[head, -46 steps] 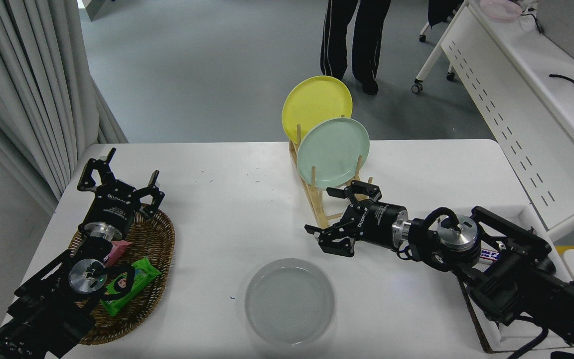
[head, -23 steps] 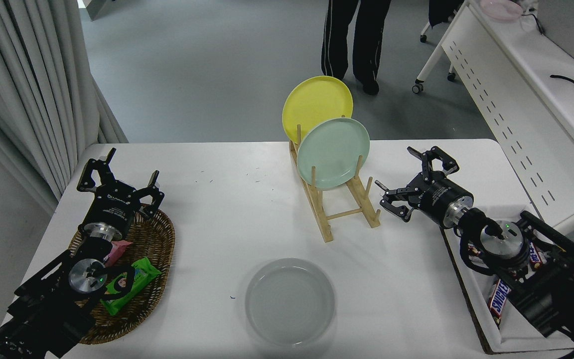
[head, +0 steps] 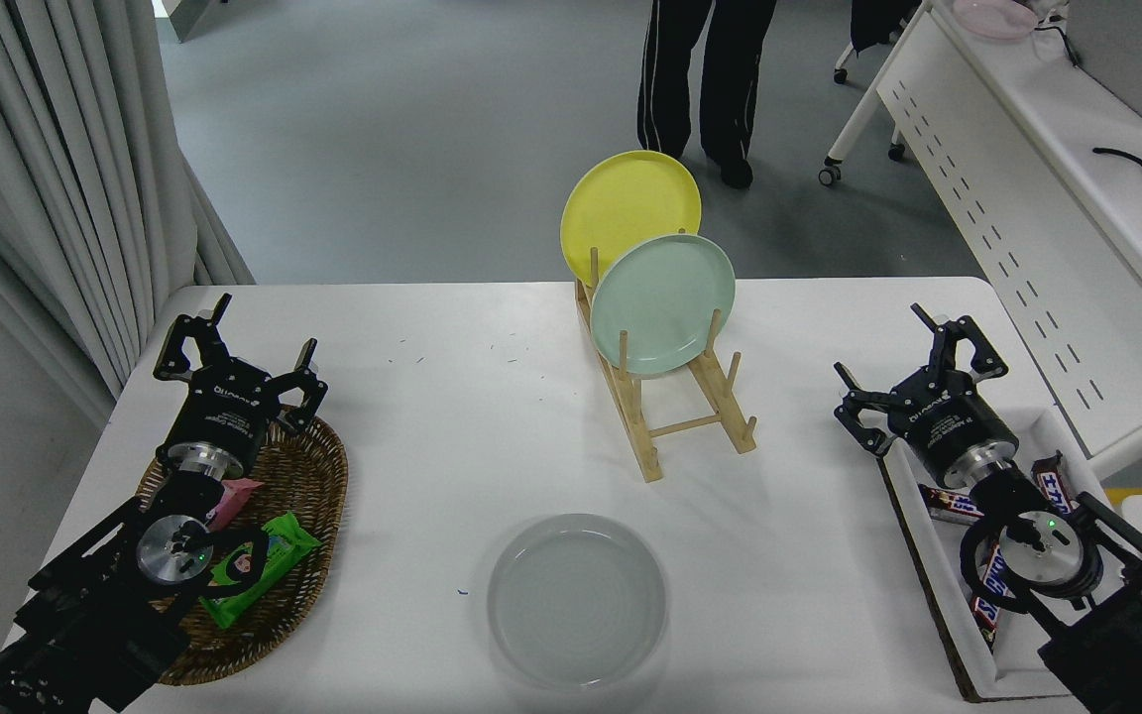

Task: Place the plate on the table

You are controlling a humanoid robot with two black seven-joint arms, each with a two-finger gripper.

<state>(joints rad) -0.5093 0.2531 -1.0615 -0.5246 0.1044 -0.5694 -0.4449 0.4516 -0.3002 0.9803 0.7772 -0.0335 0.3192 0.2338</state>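
1. The white counter point(head: 452, 416) fills the middle of the frame, its rounded far corners at the upper left and upper right; beyond its far edge lies grey floor, with a person's legs point(head: 705, 84) at top centre.
2. Pale curtains point(head: 56, 169) hang along the left edge, and a white perforated-panel desk point(head: 1037, 228) runs down the right edge.
3. The light-grey plate point(head: 577, 599) lies flat on the counter at lower centre, near the bottom edge, touched by neither claw.
4. A wooden rack point(head: 675, 416) stands at centre, holding a mint-green plate point(head: 663, 303) upright with a yellow plate point(head: 630, 213) behind it.
5. The left claw point(head: 239, 357) is parked at the left, fingers spread and empty, above a wicker basket point(head: 318, 486) of snack packets.
6. The right claw point(head: 913, 372) sits at the right, fingers spread and empty, over the far end of a white tray point(head: 938, 575) of candy bars, well apart from the plate.
7. Bare counter lies between the rack and each claw, and around the plate.
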